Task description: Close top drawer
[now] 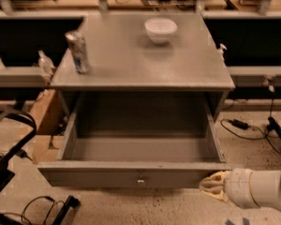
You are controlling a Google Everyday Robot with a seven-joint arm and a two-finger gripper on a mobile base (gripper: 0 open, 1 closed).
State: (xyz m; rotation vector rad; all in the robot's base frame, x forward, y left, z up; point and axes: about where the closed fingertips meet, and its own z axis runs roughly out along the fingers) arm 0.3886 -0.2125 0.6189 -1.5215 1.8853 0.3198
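Observation:
The top drawer (131,175) is a wide grey wooden drawer pulled out of the grey cabinet (140,76). It stands open and looks empty inside, with a small metal knob (140,180) at the centre of its flat front. My gripper (214,185) is at the right end of the drawer's front panel, its cream fingertips against or very close to the panel. The white arm (262,191) comes in from the lower right.
On the cabinet top stand a drinks can (78,51) at the left and a white bowl (160,30) at the back. Cardboard boxes (44,116) and black cables (47,207) lie on the floor at the left. More cables (246,125) run at the right.

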